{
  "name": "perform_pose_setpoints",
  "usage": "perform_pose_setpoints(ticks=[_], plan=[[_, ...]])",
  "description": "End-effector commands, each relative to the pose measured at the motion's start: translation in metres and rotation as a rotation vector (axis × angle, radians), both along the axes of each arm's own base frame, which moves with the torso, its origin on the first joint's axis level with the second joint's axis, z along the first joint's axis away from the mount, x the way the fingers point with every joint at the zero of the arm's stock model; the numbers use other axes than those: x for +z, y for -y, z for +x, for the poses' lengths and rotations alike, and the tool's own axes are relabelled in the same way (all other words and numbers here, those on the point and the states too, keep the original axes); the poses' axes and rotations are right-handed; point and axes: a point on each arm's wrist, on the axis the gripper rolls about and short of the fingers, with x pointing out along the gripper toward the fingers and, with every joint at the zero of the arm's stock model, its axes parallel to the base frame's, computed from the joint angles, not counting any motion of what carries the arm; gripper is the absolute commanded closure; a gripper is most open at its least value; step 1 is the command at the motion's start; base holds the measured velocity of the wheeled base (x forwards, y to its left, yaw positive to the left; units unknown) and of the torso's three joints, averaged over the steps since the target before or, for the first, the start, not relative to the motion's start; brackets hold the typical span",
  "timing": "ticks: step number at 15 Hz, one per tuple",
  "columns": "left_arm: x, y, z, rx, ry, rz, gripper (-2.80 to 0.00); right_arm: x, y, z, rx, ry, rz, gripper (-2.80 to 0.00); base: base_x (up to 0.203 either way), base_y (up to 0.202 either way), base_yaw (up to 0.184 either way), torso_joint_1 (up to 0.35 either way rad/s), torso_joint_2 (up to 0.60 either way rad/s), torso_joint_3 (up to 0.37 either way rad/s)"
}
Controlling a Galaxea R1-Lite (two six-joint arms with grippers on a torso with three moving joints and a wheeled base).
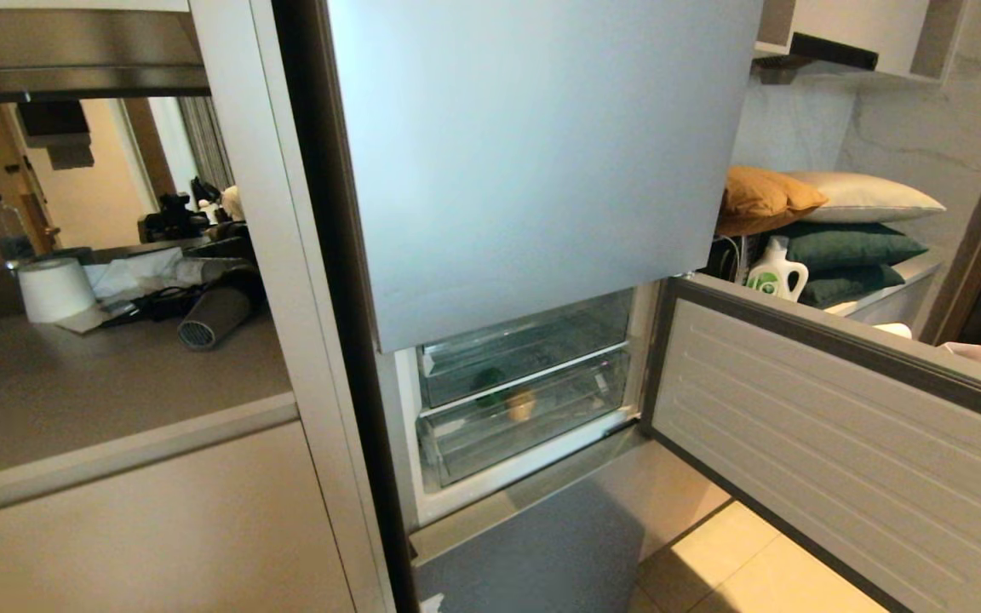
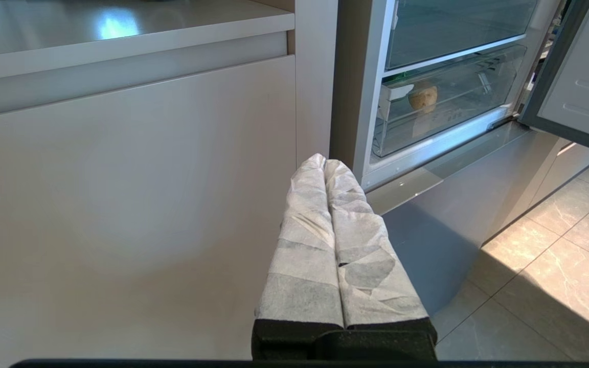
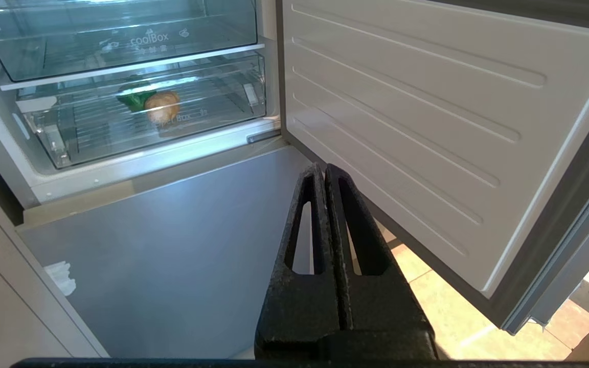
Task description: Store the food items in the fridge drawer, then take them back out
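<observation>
The clear fridge drawer point(image 1: 533, 426) point(image 3: 120, 128) point(image 2: 453, 112) sits pushed in at the bottom of the open fridge compartment. Inside it lie a tan bun-like lump point(image 1: 522, 403) point(image 3: 161, 105) point(image 2: 423, 96) and a dark-green bell pepper point(image 1: 488, 380) point(image 3: 133, 97) just behind it. My left gripper point(image 2: 324, 161), wrapped in white cloth, is shut and empty, low in front of the cabinet, well short of the fridge. My right gripper point(image 3: 321, 168), black, is shut and empty, below the drawer beside the open door. Neither arm shows in the head view.
The middle fridge door point(image 1: 840, 426) point(image 3: 427, 128) hangs open to the right. A second clear bin point(image 3: 120, 41) sits above the drawer. The closed upper door point(image 1: 533, 153) overhangs. A counter point(image 1: 99, 383) at left holds a hair dryer point(image 1: 214, 317) and paper roll point(image 1: 56, 289).
</observation>
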Motion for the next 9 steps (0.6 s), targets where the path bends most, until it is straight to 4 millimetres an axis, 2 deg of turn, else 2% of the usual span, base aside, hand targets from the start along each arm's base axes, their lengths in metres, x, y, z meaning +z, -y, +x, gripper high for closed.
perform_pose_setpoints(ticks=[1, 9], plan=[[0.0000, 0.0000, 0.0000, 0.000, -0.001, 0.000, 0.00, 0.0000, 0.0000, 0.0000, 0.000, -0.001, 0.002, 0.00, 0.000, 0.000, 0.000, 0.000, 0.00, 0.000], [0.0000, 0.0000, 0.0001, 0.000, -0.001, 0.000, 0.00, 0.0000, 0.0000, 0.0000, 0.000, -0.001, 0.004, 0.00, 0.000, 0.000, 0.000, 0.000, 0.00, 0.000]])
